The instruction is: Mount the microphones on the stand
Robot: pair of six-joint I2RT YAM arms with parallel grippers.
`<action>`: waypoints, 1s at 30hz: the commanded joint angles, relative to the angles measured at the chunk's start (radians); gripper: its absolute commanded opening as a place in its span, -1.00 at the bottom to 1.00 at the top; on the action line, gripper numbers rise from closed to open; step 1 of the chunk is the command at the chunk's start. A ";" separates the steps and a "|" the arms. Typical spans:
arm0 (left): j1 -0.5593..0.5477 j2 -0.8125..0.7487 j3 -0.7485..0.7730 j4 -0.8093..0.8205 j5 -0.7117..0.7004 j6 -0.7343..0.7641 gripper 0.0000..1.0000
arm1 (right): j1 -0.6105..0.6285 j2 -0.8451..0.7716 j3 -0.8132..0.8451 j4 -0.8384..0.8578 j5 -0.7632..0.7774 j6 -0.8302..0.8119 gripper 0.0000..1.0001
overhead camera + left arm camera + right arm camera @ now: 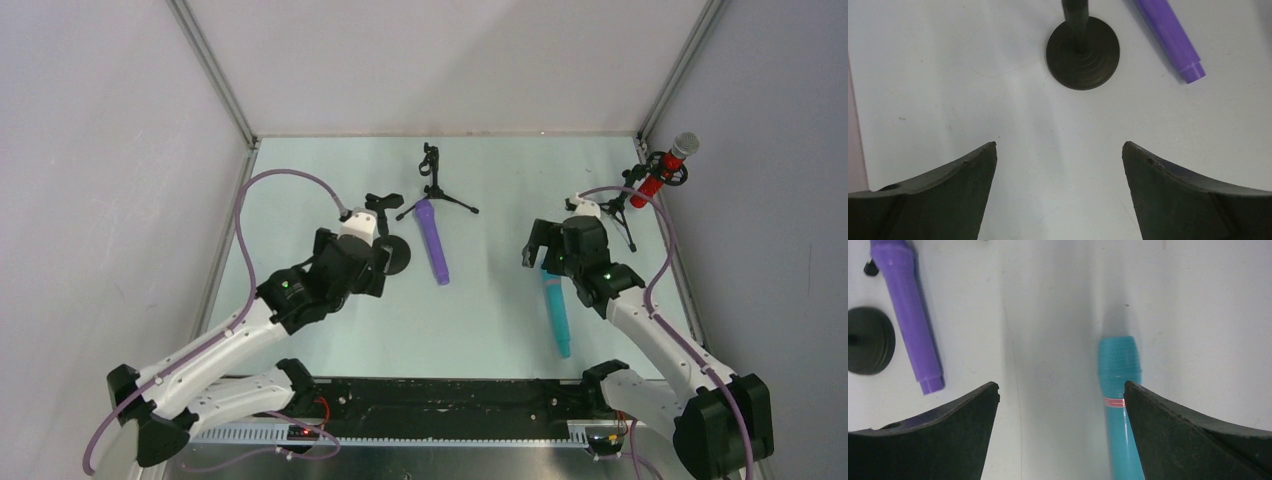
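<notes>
Left gripper (1059, 146) is spread wide with nothing in it, hanging over the table (480, 330) just short of the round-base stand (1083, 55), left of the middle. Just beside that, the purple microphone (433, 240) lies flat, head up by the feet of a little tripod stand (436, 185) toward the far edge. Right gripper (1061, 386) is wide too, empty, above the teal microphone (1119, 360), which lies flat toward the right edge. The red microphone (662, 172) sits tilted in the clip of another tripod (618, 212) in the far right corner.
</notes>
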 commanded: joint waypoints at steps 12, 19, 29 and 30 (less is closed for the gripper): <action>0.006 0.186 0.400 0.155 0.088 0.144 0.97 | 0.230 0.155 0.146 0.116 -0.106 -0.005 0.99; 0.051 0.203 0.507 0.179 0.164 0.187 0.97 | 0.322 0.385 0.364 0.060 -0.106 -0.050 0.99; 0.187 0.201 0.591 0.197 0.412 0.185 0.97 | 0.361 0.786 0.634 -0.039 -0.183 -0.085 0.86; 0.211 0.204 0.596 0.198 0.440 0.181 0.97 | 0.364 0.806 0.668 -0.048 -0.186 -0.088 0.81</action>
